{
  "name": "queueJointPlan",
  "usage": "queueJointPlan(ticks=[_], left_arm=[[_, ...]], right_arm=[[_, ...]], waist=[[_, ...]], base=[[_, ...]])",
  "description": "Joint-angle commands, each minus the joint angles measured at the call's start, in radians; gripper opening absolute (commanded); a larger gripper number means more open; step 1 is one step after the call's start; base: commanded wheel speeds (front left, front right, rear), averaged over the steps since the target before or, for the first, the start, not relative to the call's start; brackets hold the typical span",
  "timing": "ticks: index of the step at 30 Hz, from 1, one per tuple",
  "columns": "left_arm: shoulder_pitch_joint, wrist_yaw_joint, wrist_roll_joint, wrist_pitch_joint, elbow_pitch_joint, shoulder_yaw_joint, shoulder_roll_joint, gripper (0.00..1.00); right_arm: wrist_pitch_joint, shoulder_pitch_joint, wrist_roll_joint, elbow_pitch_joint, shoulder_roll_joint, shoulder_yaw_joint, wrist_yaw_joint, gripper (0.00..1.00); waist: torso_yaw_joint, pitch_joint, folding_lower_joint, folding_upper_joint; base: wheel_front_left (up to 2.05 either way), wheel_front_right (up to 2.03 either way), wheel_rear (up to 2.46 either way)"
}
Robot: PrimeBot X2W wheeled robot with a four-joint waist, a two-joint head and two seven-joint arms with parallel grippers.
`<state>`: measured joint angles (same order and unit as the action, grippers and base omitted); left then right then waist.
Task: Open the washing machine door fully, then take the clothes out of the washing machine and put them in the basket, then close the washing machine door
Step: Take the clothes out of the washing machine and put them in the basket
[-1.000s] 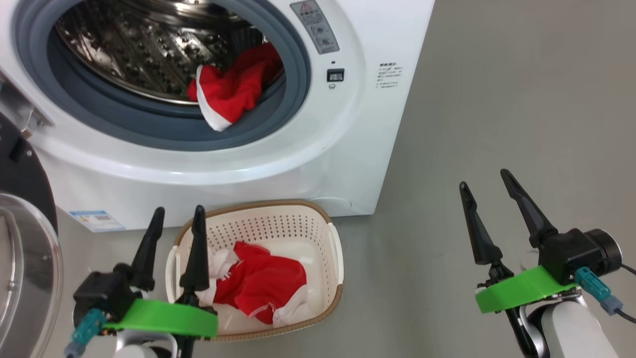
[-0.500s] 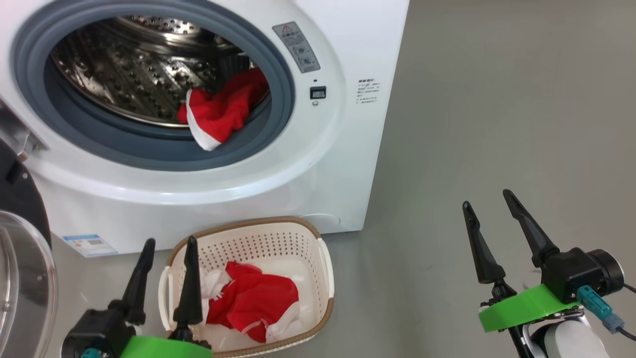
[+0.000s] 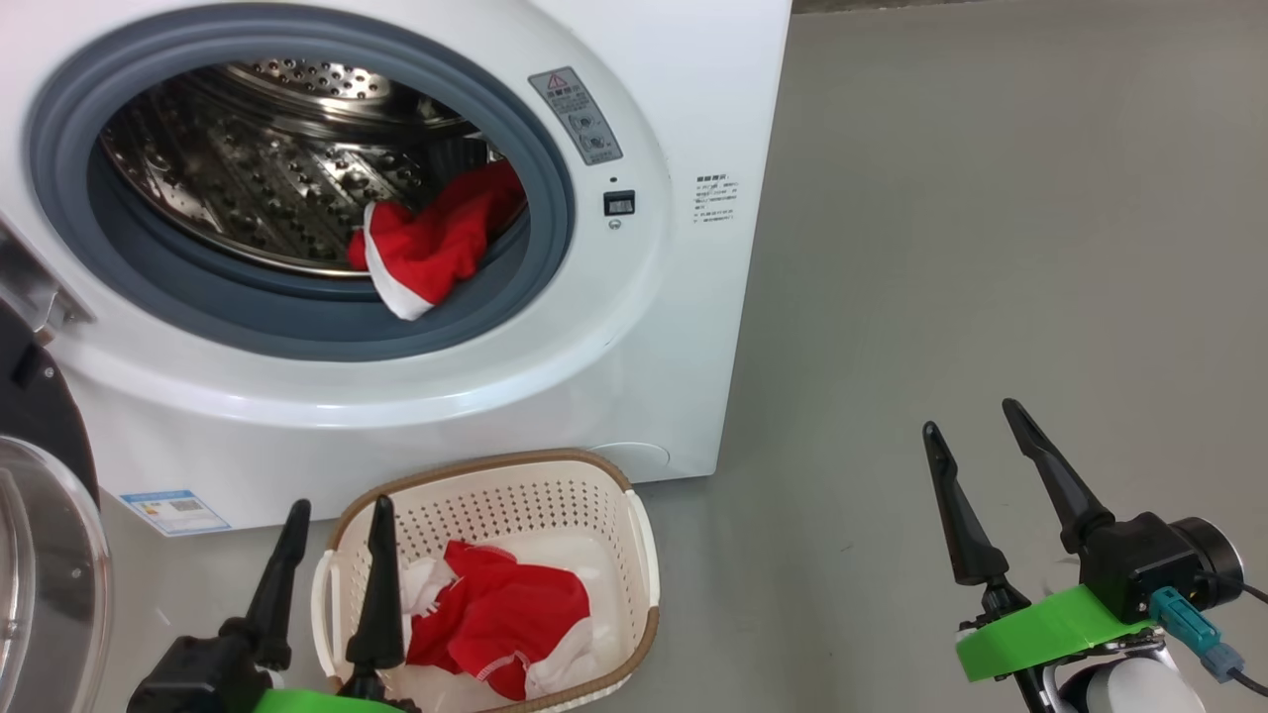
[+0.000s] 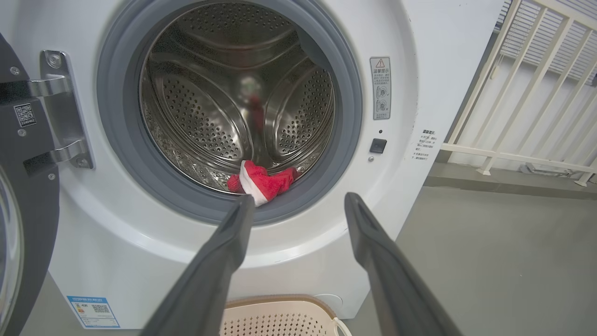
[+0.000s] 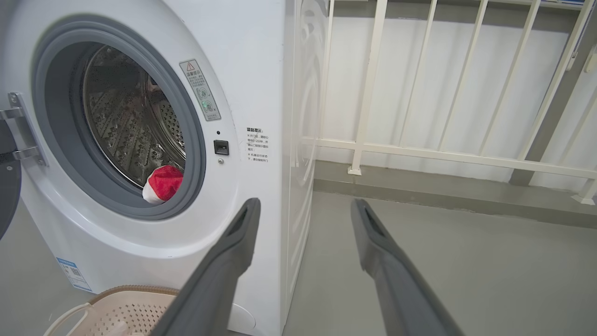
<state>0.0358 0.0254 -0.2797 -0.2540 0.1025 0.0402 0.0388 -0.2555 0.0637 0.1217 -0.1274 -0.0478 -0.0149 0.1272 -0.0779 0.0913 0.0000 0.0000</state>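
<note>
**A:** Which step is in hand?

**B:** The unloading, I'd judge. The door [image 3: 40, 555] stands swung wide at the left side of the washing machine [image 3: 654, 327], so the opening step looks done. One red garment [image 3: 500, 629] already lies in the basket [image 3: 475, 467], and the other garment [image 3: 431, 248] waits inside.

**A:** Where exactly?

**B:** At the front lip of the drum [image 3: 248, 188], toward its lower right. A corner hangs over onto the grey gasket [image 3: 297, 322]. It's a soft, crumpled heap, bright red, with a white band along one edge.

**A:** And the grippers?

**B:** Both are released, fingers spread wide with nothing between them. The left gripper [image 3: 342, 505] shows by the basket's left rim. The right gripper [image 3: 970, 417] hangs over bare floor [image 3: 991, 198], well off the machine's right side.

**A:** What does the next move call for?

**B:** A reach into the opening, most likely by the left arm, since its wrist view looks almost straight at the cloth. The fingers need to clear the gasket and close on a bunched fold, not the loose trim. Then the cloth has to be lifted over the lip so it doesn't snag.

**A:** Then down to the basket?

**B:** Yes. It sits on the floor just in front of the machine's base, below the opening. Closing the door comes last.
</note>
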Motion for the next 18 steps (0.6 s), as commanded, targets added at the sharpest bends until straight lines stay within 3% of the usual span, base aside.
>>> queueJointPlan(ticks=[1, 18], left_arm=[[0.002, -0.009, 0.000, -0.007, -0.023, -0.028, 0.013, 1.00], [0.045, -0.023, 0.001, -0.004, 0.017, 0.009, 0.014, 1.00]], right_arm=[[-0.006, 0.006, -0.001, 0.031, -0.002, -0.020, 0.003, 1.00], [-0.006, 0.007, 0.003, 0.035, -0.002, -0.029, 0.003, 1.00]], waist=[[0.001, 0.000, 0.0000, 0.0000], [0.009, 0.025, 0.0000, 0.0000]], base=[[0.00, 0.00, 0.00], [0.00, 0.00, 0.00]])
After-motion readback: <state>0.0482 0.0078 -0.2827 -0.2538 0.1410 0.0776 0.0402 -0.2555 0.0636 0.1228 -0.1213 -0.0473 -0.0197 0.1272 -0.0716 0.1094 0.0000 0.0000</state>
